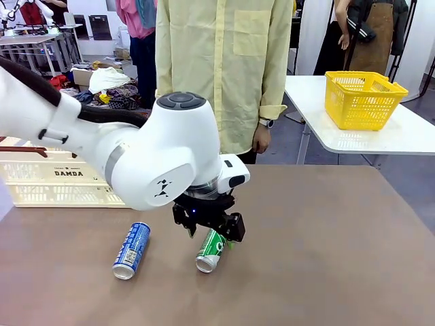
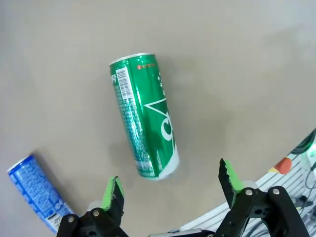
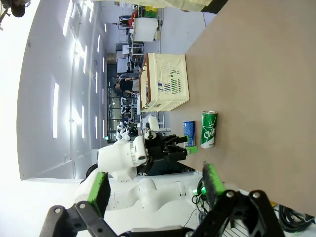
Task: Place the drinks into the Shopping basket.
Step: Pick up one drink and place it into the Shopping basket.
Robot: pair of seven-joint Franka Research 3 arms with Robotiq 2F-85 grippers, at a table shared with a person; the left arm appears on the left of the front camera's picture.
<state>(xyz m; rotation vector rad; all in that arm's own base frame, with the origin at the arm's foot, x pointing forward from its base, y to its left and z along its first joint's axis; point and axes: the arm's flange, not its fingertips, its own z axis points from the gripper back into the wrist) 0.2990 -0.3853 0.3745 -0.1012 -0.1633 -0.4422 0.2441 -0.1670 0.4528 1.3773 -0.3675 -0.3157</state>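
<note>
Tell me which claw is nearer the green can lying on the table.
Left. The left claw hangs open just above the slim green aluminium can; the right claw, open too, sits far off from it.

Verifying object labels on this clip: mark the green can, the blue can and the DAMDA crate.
green can [image 2: 145, 118], left wrist view, middle of its side.
blue can [image 1: 132, 250], front view, middle of its body.
DAMDA crate [image 1: 47, 193], front view, slatted side wall.

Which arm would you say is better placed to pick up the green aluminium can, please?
Left. The left pincer, open, hovers above the lying green aluminium can; the right pincer, also open, hangs far back.
</note>
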